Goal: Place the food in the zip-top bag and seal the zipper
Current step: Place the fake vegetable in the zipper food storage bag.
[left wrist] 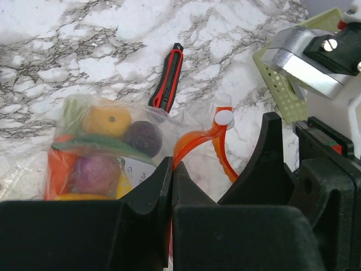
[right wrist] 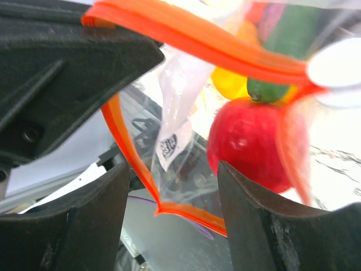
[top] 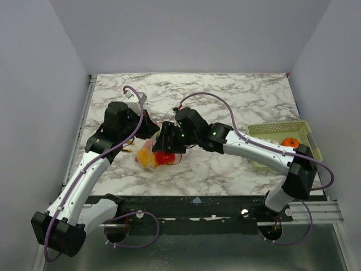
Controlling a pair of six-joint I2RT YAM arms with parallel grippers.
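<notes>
Clear plastic of the bag (left wrist: 140, 172) lies on the marble table (left wrist: 84, 45), stuffed with food (left wrist: 107, 121): orange, purple, yellow and green pieces, plus a red fruit (right wrist: 248, 141) near the mouth. So the filling looks mostly done, though an orange piece (top: 290, 142) sits in the basket (top: 265, 131) well to the right and may belong with the rest; it is too small to tell. The sealing is not done: the zipper (left wrist: 194, 141) gapes, its two orange-red strips bowed apart in a loop, and the white slider (left wrist: 224, 117) sits at one end. The left gripper (left wrist: 172, 169) is clamped tight on the zipper at the bag's near corner, lifting it a little. The right gripper (right wrist: 172, 169) faces it just beside, fingers spread, with the lower strip hanging between them but not pinched. A red-and-black stick (left wrist: 167, 79) lies beyond the bag, apart from both grippers.
</notes>
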